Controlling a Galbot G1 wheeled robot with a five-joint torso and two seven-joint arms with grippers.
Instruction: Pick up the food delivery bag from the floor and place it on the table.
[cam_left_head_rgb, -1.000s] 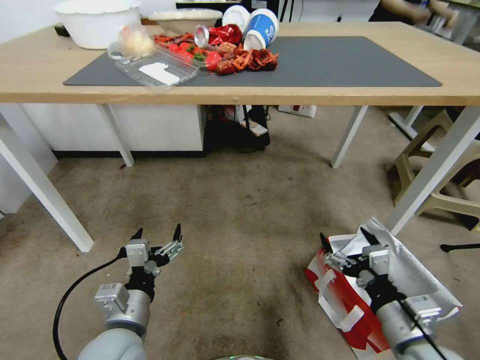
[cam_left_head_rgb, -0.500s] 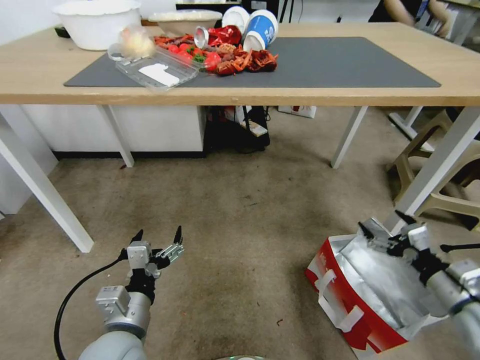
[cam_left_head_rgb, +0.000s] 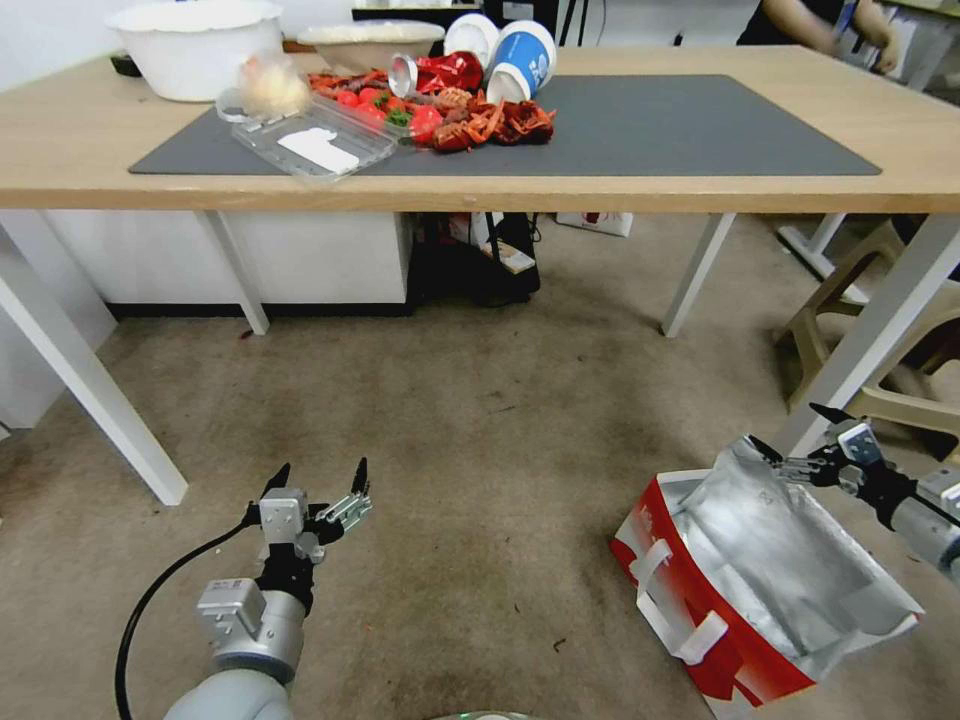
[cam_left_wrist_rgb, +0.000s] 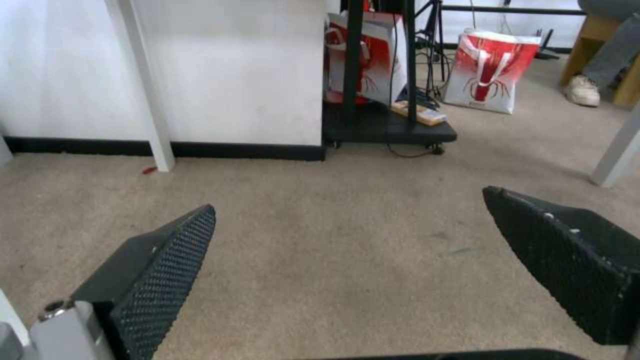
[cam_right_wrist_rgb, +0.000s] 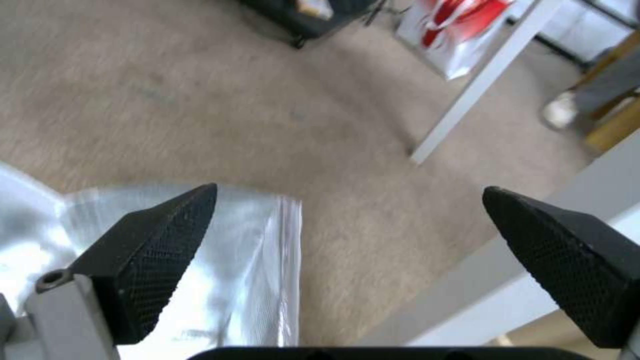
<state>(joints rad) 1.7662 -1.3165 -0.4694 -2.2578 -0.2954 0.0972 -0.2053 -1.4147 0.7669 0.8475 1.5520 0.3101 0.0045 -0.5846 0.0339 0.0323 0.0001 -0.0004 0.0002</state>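
The food delivery bag (cam_left_head_rgb: 700, 600) stands upright on the floor (cam_left_head_rgb: 480, 400) at the lower right, its red side and white strap handles facing me and its silver foil mouth (cam_left_head_rgb: 790, 560) gaping. My right gripper (cam_left_head_rgb: 792, 430) is open just over the bag's far foil corner, beside a white table leg. In the right wrist view the foil edge (cam_right_wrist_rgb: 267, 260) lies under one side of the open right gripper (cam_right_wrist_rgb: 350, 190). My left gripper (cam_left_head_rgb: 318, 470) hangs open and empty over bare carpet at the lower left, also open (cam_left_wrist_rgb: 347, 197) in its wrist view. The table (cam_left_head_rgb: 700, 190) spans the top, with a dark mat (cam_left_head_rgb: 680, 120).
Crayfish, cups, white bowls and a clear tray (cam_left_head_rgb: 320, 140) crowd the table's left half. White table legs (cam_left_head_rgb: 880, 330) (cam_left_head_rgb: 90, 380) flank the floor space. A beige stool (cam_left_head_rgb: 900, 370) stands at the right, and a black cart (cam_left_head_rgb: 480, 260) sits under the table. Another red-and-white bag (cam_left_wrist_rgb: 493, 70) stands behind.
My right gripper has swung from above the middle of the bag to the right and farther away, to the bag's far corner. The left arm has barely moved.
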